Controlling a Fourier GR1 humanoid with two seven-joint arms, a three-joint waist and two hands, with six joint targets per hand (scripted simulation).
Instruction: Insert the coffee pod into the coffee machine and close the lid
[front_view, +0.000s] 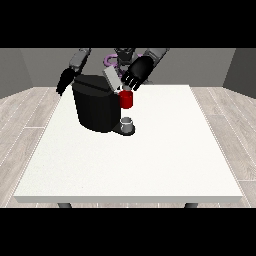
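Note:
The black coffee machine (95, 107) stands on the white table (150, 160) at the back left. Its grey lid (111, 77) is tilted up and open. The hand at the view's right (138, 71) hovers just right of the lid, its fingers (130, 84) fairly straight and pointing down at a red thing at the machine (126, 99). The grey coffee pod shows at those fingers. A grey thing (128, 123) sits on the machine's low front base, below the red thing. The hand at the view's left (65, 81) hangs relaxed beside the machine's far left side, apart from it.
The table's front edge (130, 199) lies near the camera. Wooden floor (20, 125) surrounds the table. The robot's torso (120, 56) stands right behind the machine.

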